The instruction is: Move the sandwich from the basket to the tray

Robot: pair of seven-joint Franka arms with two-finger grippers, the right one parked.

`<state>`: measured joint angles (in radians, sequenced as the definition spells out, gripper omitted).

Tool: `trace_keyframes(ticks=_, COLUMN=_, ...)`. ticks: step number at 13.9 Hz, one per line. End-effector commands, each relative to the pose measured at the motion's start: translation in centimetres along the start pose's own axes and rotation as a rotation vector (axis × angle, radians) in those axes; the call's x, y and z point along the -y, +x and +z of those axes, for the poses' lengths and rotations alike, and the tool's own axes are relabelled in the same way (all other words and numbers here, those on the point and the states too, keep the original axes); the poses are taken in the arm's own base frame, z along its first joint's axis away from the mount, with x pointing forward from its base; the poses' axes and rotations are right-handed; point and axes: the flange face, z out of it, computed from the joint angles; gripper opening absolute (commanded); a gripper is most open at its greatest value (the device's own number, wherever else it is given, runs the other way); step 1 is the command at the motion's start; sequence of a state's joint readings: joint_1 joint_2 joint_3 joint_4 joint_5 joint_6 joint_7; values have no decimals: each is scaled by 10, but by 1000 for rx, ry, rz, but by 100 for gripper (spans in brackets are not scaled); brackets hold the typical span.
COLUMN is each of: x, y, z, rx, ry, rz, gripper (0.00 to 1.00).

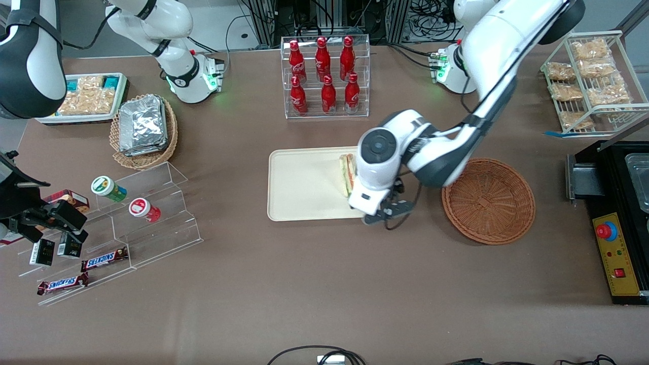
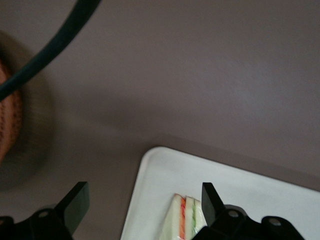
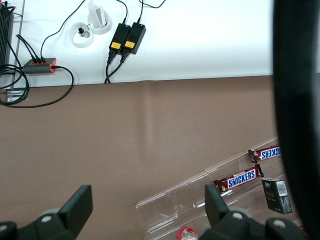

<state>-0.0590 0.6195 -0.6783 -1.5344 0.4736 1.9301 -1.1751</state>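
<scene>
The sandwich (image 1: 347,174) lies on the cream tray (image 1: 304,185), at the tray's edge nearest the reddish-brown wicker basket (image 1: 488,200). The basket holds nothing. My left gripper (image 1: 367,201) hangs over that same tray edge, well above the sandwich and partly covering it. In the left wrist view the gripper (image 2: 145,194) is open, its jaws spread wide. The sandwich (image 2: 187,219) rests on the tray (image 2: 250,187), in view beside one finger (image 2: 212,199), with its orange, red and green layers showing. The basket's rim (image 2: 9,125) shows blurred off to one side.
A clear rack of red bottles (image 1: 324,76) stands farther from the camera than the tray. A tan basket of foil packets (image 1: 143,126) and clear stepped shelves with snacks (image 1: 127,223) lie toward the parked arm's end. A black control box (image 1: 616,223) and a wire snack rack (image 1: 588,81) lie toward the working arm's end.
</scene>
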Motion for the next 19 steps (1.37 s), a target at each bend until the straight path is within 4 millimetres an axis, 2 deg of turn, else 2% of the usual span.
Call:
trace_keyframes(ticks=1, x=33, y=29, z=-23, rx=-14, ry=7, rz=-85, gripper=99)
trace_keyframes(ticks=6, x=99, y=72, z=-57, rx=-18, ry=60, rz=-123, gripper=99)
trace_keyframes(ticks=8, x=119, y=81, z=-70, rx=9, ry=54, rz=-99, gripper=99)
trace_keyframes(ticks=11, x=162, y=99, z=-88, rx=53, ry=50, rz=-57, gripper=99)
trace_keyframes(ticks=13, x=184, y=101, z=-103, rx=75, ry=57, rz=12, gripper=99)
trace_keyframes(ticks=15, x=225, y=114, z=-123, rx=87, ry=38, rz=28, gripper=99)
trace_keyframes(ticks=17, x=266, y=114, z=-147, rx=108, ry=3, rz=83, gripper=99)
trace_keyframes(ticks=19, x=294, y=112, z=-164, rx=134, ry=-2, rz=131, gripper=99)
